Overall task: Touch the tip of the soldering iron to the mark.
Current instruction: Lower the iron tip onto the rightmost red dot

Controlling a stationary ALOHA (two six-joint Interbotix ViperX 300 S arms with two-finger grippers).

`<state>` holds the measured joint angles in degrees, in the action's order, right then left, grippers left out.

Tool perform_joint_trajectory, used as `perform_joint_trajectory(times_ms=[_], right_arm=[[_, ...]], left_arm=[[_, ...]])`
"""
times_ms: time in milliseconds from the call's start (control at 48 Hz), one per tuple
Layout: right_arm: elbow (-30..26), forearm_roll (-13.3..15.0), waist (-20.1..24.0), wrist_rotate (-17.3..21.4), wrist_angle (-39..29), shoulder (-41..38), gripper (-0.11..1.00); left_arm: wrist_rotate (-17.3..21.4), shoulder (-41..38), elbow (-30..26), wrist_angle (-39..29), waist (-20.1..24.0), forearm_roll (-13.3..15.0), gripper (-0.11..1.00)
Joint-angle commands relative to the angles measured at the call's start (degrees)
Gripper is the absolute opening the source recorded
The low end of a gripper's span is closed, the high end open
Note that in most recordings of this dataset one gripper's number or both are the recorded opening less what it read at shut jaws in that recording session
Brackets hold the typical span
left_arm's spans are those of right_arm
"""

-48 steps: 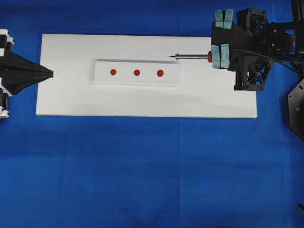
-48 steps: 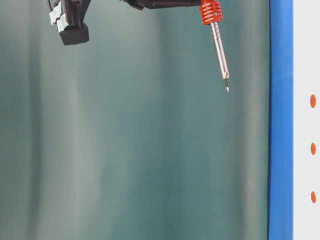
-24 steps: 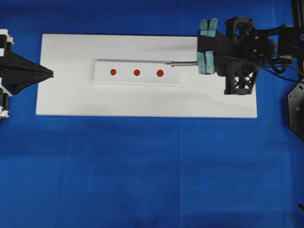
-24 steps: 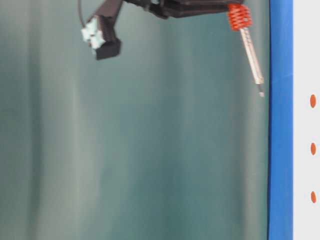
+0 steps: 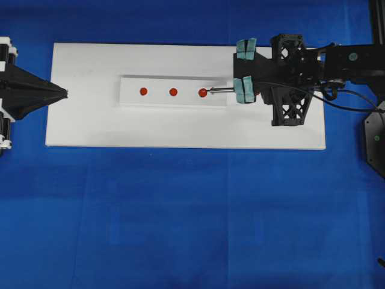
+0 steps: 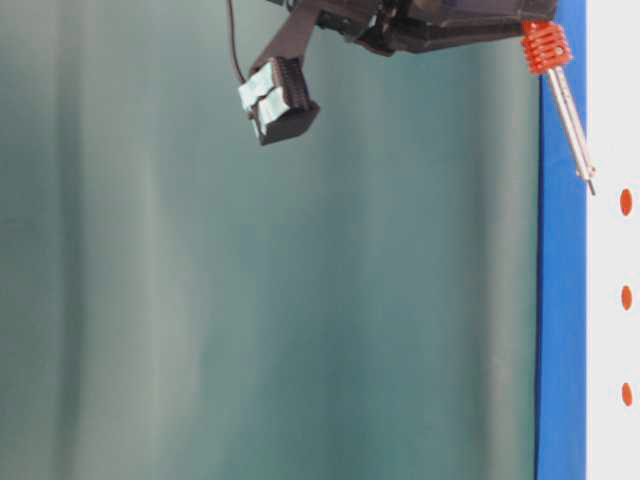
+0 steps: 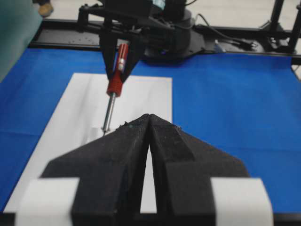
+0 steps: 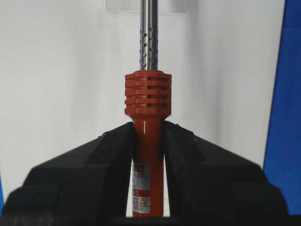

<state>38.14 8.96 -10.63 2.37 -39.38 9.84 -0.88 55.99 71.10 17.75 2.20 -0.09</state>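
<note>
Right wrist view: the right gripper (image 8: pixel 148 141) pinches the soldering iron (image 8: pixel 147 117) by its red-orange handle, shaft slanting down toward the white board (image 5: pixel 90 120). Overhead, the tip (image 5: pixel 206 92) sits at the nearest red mark (image 5: pixel 203 93). Far off, the left gripper (image 5: pixel 65 93) rests pressed together at the board's edge.

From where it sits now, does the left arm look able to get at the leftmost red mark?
Probably yes. The left gripper sits shut at the board's left edge, level with the leftmost mark, with only bare white board between them. The right gripper and iron are at the far mark.
</note>
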Motion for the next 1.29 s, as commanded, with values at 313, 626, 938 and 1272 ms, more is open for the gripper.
perform_joint_trajectory(times_ms=[313, 626, 938, 1272], right_arm=[[0.0, -0.1, -0.7, -0.2, 1.7, -1.5, 0.06], [0.0, -0.1, -1.2, -0.3, 2.3, -2.5, 0.06], [0.0, 0.0, -1.2, -0.4, 2.3, -2.5, 0.06], [0.0, -0.1, -1.2, -0.4, 2.3, -2.5, 0.06]], left_arm=[[-0.1, -0.3, -0.6, 0.5, 0.2, -0.1, 0.02], [-0.1, -0.2, -0.6, 0.5, 0.2, -0.1, 0.02], [-0.1, -0.2, -0.5, 0.5, 0.2, -0.1, 0.02], [-0.1, -0.2, -0.6, 0.5, 0.2, -0.1, 0.02]])
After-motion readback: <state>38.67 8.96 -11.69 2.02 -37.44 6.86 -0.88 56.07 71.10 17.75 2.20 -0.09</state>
